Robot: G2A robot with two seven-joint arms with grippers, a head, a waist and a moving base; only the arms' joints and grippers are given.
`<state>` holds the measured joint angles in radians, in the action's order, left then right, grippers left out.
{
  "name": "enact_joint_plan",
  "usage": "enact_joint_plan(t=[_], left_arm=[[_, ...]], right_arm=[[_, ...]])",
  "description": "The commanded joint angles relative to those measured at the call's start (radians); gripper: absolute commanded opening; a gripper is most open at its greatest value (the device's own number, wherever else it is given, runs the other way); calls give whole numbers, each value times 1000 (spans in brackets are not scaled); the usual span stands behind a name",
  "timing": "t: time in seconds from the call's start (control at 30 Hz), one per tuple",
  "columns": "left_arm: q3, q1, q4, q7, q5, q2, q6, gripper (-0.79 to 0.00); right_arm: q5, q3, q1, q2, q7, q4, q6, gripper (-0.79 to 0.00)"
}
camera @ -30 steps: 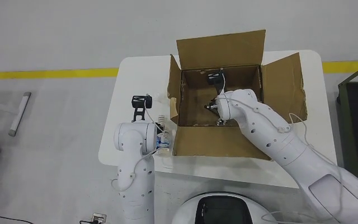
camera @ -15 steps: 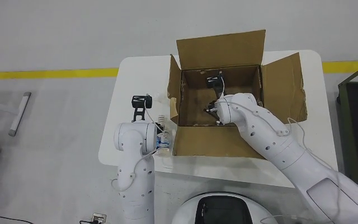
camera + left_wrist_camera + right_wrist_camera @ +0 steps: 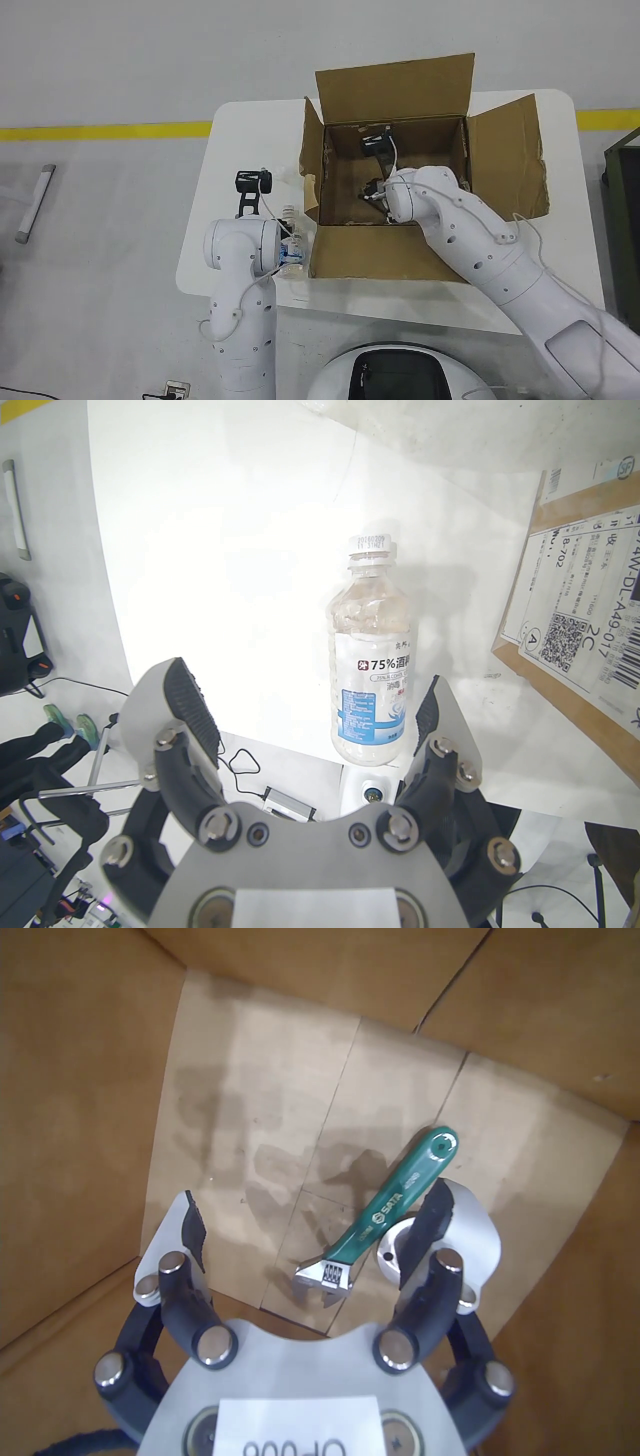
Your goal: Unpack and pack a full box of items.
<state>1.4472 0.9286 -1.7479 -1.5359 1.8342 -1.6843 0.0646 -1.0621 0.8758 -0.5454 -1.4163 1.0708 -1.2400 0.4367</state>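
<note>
The right gripper [image 3: 316,1203] hangs inside the open cardboard box [image 3: 385,262], its two fingers spread wide and holding nothing. It sits toward 8 o'clock from the middle of the box floor in the top view. Under it lies an adjustable wrench [image 3: 380,1218] with a green handle, flat on the cardboard. The wrench's long axis slants across the line between the fingers, with the steel head nearer the wrist and the handle end pointing away. It lies off-centre in the gap, close to one finger and well apart from the other. My guess is that a clean pinch needs a small shift and a twist of the wrist to square the fingers across the handle. Just beside that same finger sits a small round metal disc [image 3: 389,1253] (what it is I cannot tell). The left gripper [image 3: 306,690] is outside the box, by its 8 o'clock corner over the white table [image 3: 250,150]. It is also spread and empty. A clear plastic bottle [image 3: 370,660] with a white cap lies on its side between its fingers, closer to one, though contact cannot be judged. The right arm is plainly the nearer to the wrench. Count: one box, one wrench, one disc, one bottle, two grippers.
</note>
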Motion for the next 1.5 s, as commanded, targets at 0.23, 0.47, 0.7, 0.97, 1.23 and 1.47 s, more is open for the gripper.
enact_joint_plan(t=[0.23, 0.47, 0.7, 0.97, 1.23, 1.47], left_arm=[[0, 0, 0, 0, 0, 0, 0, 0], [0, 0, 0, 0, 0, 0, 0, 0], [0, 0, 0, 0, 0, 0, 0, 0], [0, 0, 0, 0, 0, 0, 0, 0], [0, 0, 0, 0, 0, 0, 0, 0], [0, 0, 0, 0, 0, 0, 0, 0]], right_arm=[[-38, -6, -5, -9, -6, 26, -18, 0], [5, -4, -8, -23, -13, 46, -59, 0], [77, 11, -1, -36, -5, 63, -95, 0], [89, 28, 14, -45, 3, 66, -51, 0], [57, 28, 29, -52, 60, 55, 2, 0], [32, 25, 27, -56, 115, 68, 21, 0]])
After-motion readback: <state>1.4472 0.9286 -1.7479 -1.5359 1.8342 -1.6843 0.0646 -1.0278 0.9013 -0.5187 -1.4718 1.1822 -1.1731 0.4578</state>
